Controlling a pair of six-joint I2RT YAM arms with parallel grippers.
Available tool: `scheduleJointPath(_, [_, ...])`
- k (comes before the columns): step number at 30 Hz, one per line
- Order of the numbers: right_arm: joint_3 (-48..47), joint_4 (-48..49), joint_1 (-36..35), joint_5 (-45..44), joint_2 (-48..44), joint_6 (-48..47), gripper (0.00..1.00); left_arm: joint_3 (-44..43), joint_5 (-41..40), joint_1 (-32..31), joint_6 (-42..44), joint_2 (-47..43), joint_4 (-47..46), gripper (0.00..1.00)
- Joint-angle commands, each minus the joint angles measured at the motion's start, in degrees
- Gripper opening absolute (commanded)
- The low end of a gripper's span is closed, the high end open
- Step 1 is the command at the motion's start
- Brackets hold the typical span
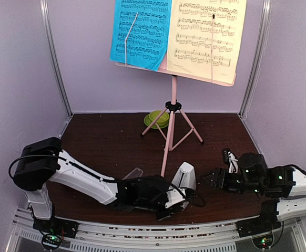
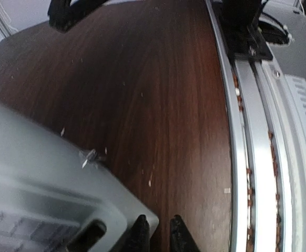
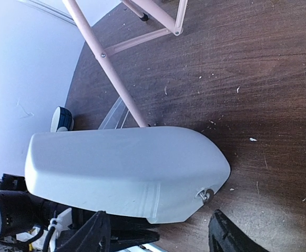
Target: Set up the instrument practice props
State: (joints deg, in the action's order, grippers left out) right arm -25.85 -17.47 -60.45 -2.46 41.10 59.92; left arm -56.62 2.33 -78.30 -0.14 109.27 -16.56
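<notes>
The metronome (image 1: 185,176) is standing on the worktop (image 1: 105,136), near the front edge and just beside the closest foot of the pink stand (image 1: 172,94). Its clear cover (image 1: 133,173) is off and is lying on the worktop a little way to the left of it. The left tool (image 2: 159,236) is sitting right at the bottom corner of the metronome. Its fingers are pulled close together with only a thin gap, and nothing is showing between them, so it is not looking like a real hold. The right tool (image 1: 210,179) is waiting just to the right of the metronome with its fingers spread wide open, holding nothing and pointing at the white body. The stand is standing up on its three legs farther back in the middle. The blue sheet (image 1: 140,34) and the yellow sheet (image 1: 205,37) are resting side by side on its desk. A green cup (image 1: 157,118) is sitting behind the legs, and nobody is touching it. So I am thinking most of the job is done: the stand is up and the music is on it. What is looking left is the metronome, which is likely needing to be put in its right spot. I cannot tell if the cover is meant to stay off.
</notes>
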Motion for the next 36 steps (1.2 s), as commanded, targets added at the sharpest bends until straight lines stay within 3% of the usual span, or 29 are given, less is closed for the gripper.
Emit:
scheduleJointPath(1, [0.98,-3.76,0.63,-1.98,-3.21,0.78,0.67,-7.53,-3.38,0.43,-1.09,4.61,-4.83,0.17])
scheduleJointPath(6, [1.14,-5.77,0.67,-3.59,-6.05,-0.09,0.78,-10.91,-3.61,0.52,-1.02,4.37,-3.77,0.26])
scheduleJointPath(11, [1.41,-2.92,0.56,-3.17,-5.41,-2.34,0.89,0.56,-1.24,0.6,-3.12,-7.98,-6.3,0.36])
scheduleJointPath(14, [1.11,0.56,-0.18,-1.63,-1.93,-3.66,0.89,8.5,-0.11,0.61,-3.02,-14.04,-4.76,0.35])
scheduleJointPath(18, [0.31,2.73,-1.02,-1.21,2.83,-3.81,0.87,11.12,0.93,0.61,-0.44,-14.94,-1.36,0.28])
scheduleJointPath(25, [1.54,2.57,-0.86,-3.04,1.18,-1.55,0.87,3.73,-2.75,0.43,-0.17,-4.27,-0.38,0.2])
scheduleJointPath(36, [4.23,-3.59,-0.69,-6.27,-7.37,1.17,0.89,-17.93,-8.37,4.02,-1.77,11.02,5.09,0.19])
